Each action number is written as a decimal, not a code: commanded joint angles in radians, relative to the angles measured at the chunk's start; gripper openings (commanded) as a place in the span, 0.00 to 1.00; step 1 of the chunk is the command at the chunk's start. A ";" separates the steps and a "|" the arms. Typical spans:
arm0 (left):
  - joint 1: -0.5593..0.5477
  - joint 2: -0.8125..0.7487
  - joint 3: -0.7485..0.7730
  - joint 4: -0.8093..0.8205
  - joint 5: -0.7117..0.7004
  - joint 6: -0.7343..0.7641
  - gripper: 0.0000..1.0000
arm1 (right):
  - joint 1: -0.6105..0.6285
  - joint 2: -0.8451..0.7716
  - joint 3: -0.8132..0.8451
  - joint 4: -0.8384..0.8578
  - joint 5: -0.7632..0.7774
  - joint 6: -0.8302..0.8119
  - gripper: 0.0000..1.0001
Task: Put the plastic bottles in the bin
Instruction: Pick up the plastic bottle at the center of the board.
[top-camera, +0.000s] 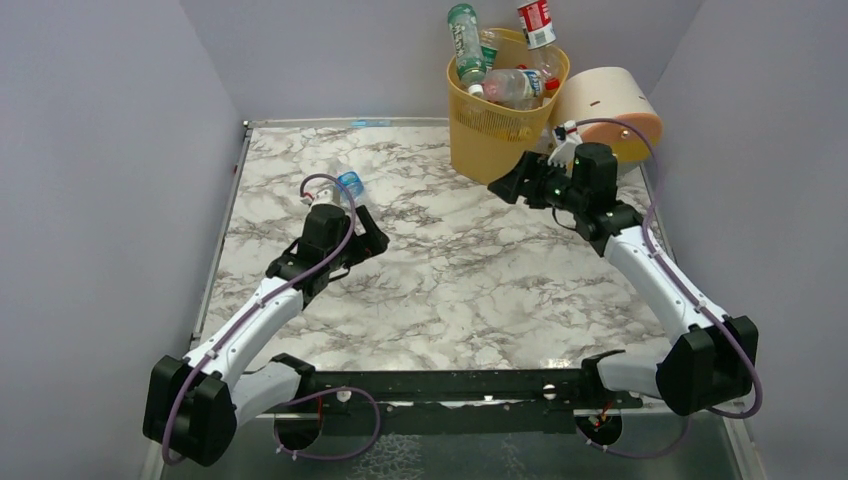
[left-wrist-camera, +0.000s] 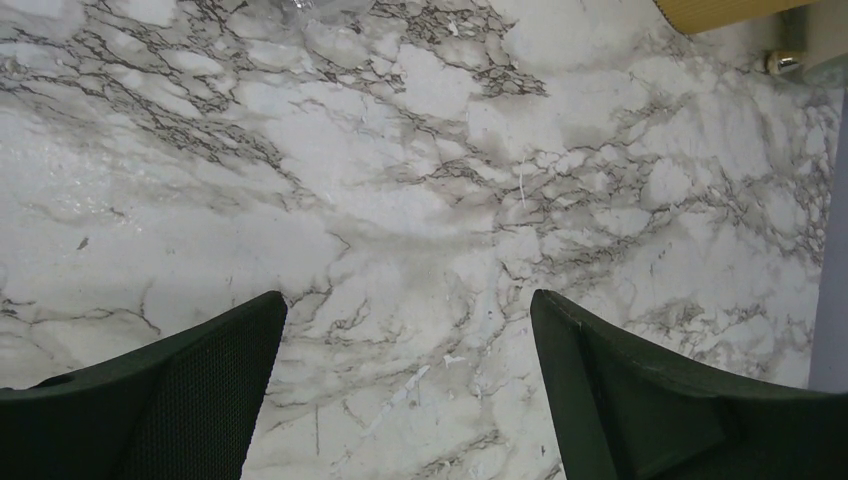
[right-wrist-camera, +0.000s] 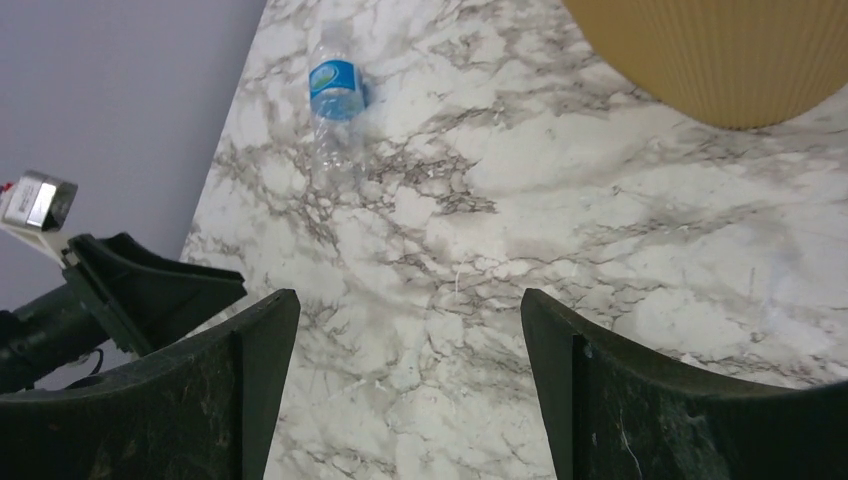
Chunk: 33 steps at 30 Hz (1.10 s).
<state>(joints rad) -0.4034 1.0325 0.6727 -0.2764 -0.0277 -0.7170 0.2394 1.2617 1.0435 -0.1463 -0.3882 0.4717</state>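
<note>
- Here, left gripper (left-wrist-camera: 408, 300) spread wide, empty, near a clear blue-labelled plastic bottle (top-camera: 347, 183) lying on the white marble table (top-camera: 450, 280).
- Right gripper (right-wrist-camera: 410, 300) equally agape, holding nothing, near the tall yellow-orange perforated plastic bin (top-camera: 490, 135).
- Several plastic bottles (top-camera: 512, 86) heaped inside it.

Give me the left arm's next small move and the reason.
Probably ease the left gripper forward and a little to its left, toward the bottle. That clear, blue-labelled bottle lies on the table just beyond it and shows only at the top edge of the left wrist view. The fingers are open and empty, with nothing between them yet.
</note>
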 joint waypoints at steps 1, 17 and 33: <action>0.014 0.063 0.042 0.101 -0.076 0.010 0.99 | 0.051 0.020 -0.028 0.064 -0.002 0.002 0.85; 0.218 0.552 0.429 0.156 -0.019 0.089 0.99 | 0.110 0.122 0.005 0.079 -0.008 -0.015 0.85; 0.225 0.931 0.668 0.122 -0.047 0.099 0.99 | 0.114 0.132 -0.014 0.099 -0.048 -0.011 0.85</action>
<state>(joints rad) -0.1787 1.9171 1.2648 -0.1459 -0.0536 -0.6411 0.3477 1.3933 1.0267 -0.0952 -0.3950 0.4614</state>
